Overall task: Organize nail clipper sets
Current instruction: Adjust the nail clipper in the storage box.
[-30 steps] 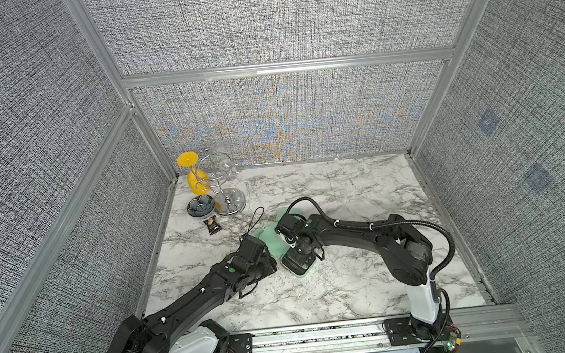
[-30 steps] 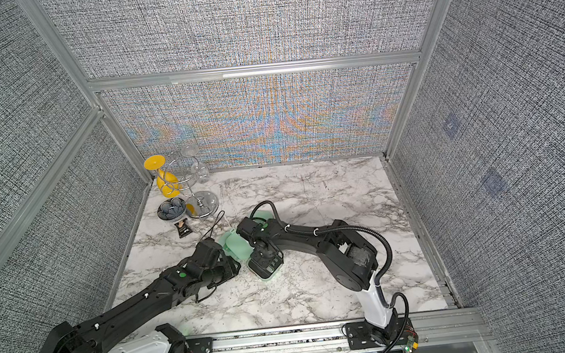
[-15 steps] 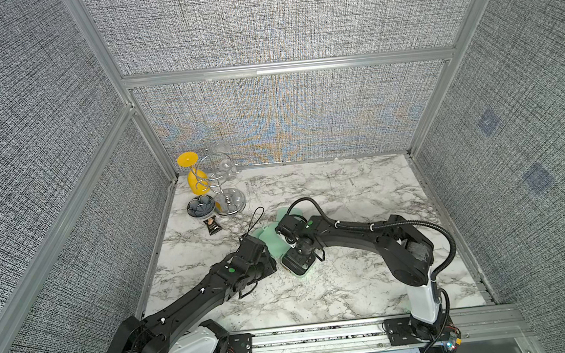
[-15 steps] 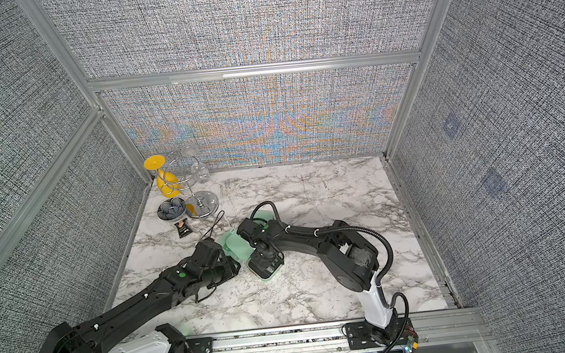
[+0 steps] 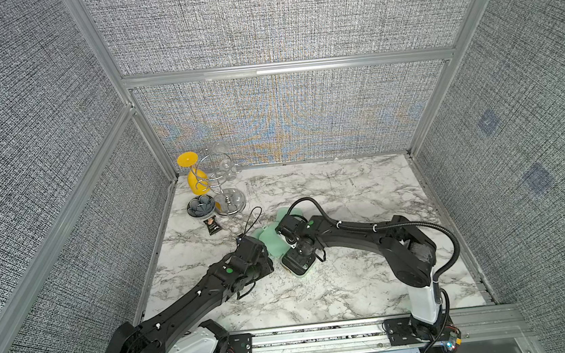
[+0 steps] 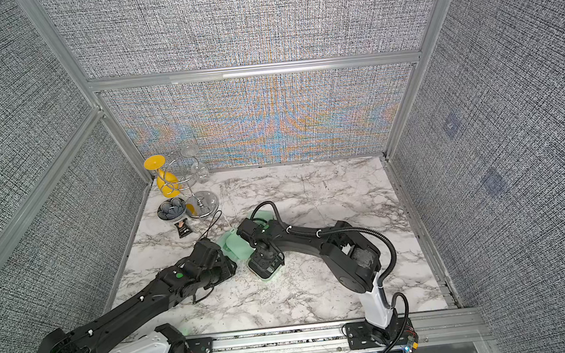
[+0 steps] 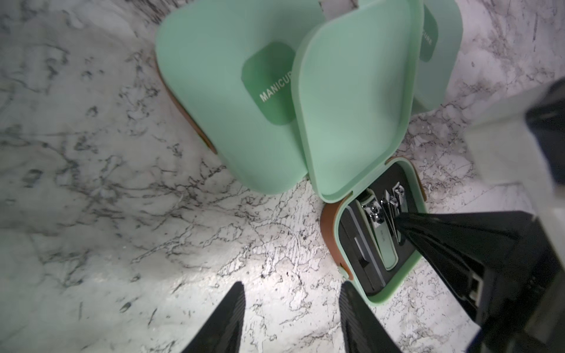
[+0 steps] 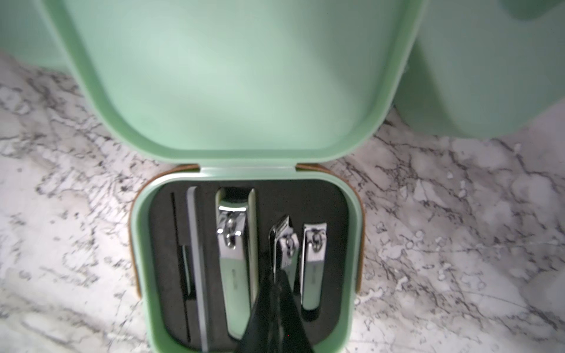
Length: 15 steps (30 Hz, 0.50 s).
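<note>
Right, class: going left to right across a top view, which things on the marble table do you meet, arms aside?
Dark flower dish → glass stand's round base → open green case. The yellow glass, packet and closed cases overlap, so left out.

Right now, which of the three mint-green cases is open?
The open case under the right gripper: its lid stands raised over clippers in a black tray. The fully visible case and the half-hidden case behind it are shut.

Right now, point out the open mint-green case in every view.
Top view: open case, just below picture centre.
Top view: same place.
Left wrist: lid up, beside the closed MANICURE case.
Right wrist: fills the frame.
Shared landmark: right gripper, tip in its black tray.
</note>
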Available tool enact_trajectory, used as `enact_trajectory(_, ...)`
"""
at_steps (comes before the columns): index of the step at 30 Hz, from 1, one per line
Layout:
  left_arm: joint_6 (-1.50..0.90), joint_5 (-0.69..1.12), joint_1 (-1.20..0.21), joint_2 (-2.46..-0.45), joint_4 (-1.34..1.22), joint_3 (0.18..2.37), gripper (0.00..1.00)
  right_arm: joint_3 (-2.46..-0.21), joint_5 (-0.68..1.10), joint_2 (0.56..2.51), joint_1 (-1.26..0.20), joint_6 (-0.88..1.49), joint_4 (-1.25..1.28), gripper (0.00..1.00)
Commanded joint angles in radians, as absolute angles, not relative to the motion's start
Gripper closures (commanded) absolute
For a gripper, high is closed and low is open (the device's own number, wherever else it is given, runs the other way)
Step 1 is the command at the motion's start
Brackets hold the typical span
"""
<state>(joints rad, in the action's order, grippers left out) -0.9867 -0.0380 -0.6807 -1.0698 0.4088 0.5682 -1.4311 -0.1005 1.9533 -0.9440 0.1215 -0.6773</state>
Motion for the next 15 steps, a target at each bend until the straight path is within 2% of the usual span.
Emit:
enact_trajectory(1,-1.004,-0.123,-0.678,-1.053,0.478,0.583,0.47,-1.438,-0.105,1.911,-0.946,0.127,-0.706,0.93)
enact_trajectory(15,-0.850,-0.156,-0.536,-1.140,0.512,0.721,0.46,-1.404,-0.050,1.952,-0.986,0.170,-0.665,0.93)
